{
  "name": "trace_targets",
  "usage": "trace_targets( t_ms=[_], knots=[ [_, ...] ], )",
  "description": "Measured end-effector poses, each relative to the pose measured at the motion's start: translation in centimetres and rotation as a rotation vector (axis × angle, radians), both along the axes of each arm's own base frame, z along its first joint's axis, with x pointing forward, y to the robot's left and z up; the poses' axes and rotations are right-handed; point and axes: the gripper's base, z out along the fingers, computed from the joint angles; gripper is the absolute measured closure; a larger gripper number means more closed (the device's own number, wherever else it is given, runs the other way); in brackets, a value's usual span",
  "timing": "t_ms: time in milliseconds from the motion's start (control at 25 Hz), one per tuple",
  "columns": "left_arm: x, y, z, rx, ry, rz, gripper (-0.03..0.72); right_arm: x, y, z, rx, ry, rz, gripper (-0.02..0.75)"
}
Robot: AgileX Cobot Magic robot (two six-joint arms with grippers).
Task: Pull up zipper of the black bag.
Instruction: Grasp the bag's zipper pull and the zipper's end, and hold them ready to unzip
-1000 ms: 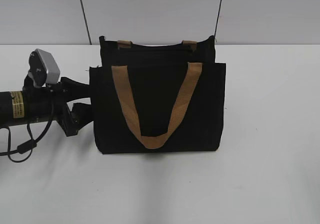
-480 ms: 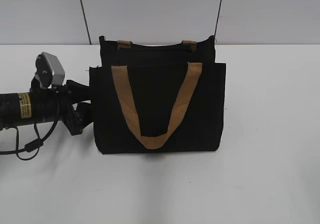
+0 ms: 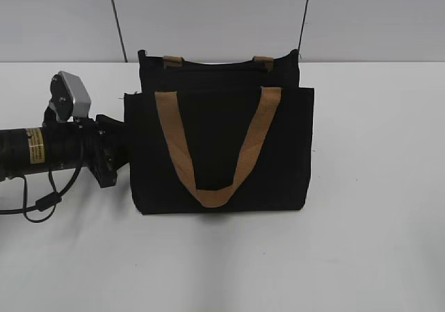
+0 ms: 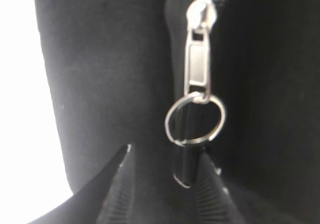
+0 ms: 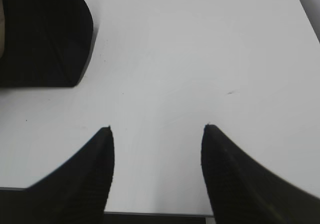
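Observation:
The black bag (image 3: 222, 152) stands upright mid-table with a tan handle (image 3: 215, 187) hanging down its front. My left gripper (image 3: 115, 152) is pressed up to the bag's left side. In the left wrist view the silver zipper pull (image 4: 198, 64) hangs on a black zip line, with a metal ring (image 4: 195, 119) and a black cord below it. My left gripper (image 4: 167, 154) is open, its fingertips just under the ring, the cord against the right finger. My right gripper (image 5: 157, 129) is open and empty over the white table. The zipper is hidden in the exterior view.
A corner of the black bag (image 5: 45, 34) shows at the top left of the right wrist view. The white table (image 3: 361, 242) runs to a grey wall behind. The left arm's cable (image 3: 35, 201) loops at the left edge.
My left gripper has partly closed at the bag's left side. The bag has not moved.

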Motion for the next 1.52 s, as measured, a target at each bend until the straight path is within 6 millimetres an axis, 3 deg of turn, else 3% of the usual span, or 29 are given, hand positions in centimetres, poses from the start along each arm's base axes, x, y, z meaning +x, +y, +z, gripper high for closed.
trace_targets(
  t_ms=[400,680,1000,1240,1520],
  knots=[
    [0.0,0.0,0.0,-0.002,-0.002,-0.001,0.464,0.0,0.0,0.0,0.0,-0.001,0.0,0.302],
    [-0.2,-0.9,0.1,-0.002,-0.004,-0.028,0.631,0.0,0.0,0.0,0.0,-0.001,0.0,0.302],
    [0.0,-0.7,0.1,-0.062,0.149,0.059,0.669,0.0,0.0,0.0,0.0,-0.001,0.0,0.302],
    [-1.0,0.5,3.5,-0.026,0.135,0.141,0.673,0.0,0.0,0.0,0.0,-0.001,0.0,0.302],
    [-2.8,0.9,9.5,-0.07,0.038,0.175,0.673,0.0,0.0,0.0,0.0,-0.001,0.0,0.302]
  ],
)
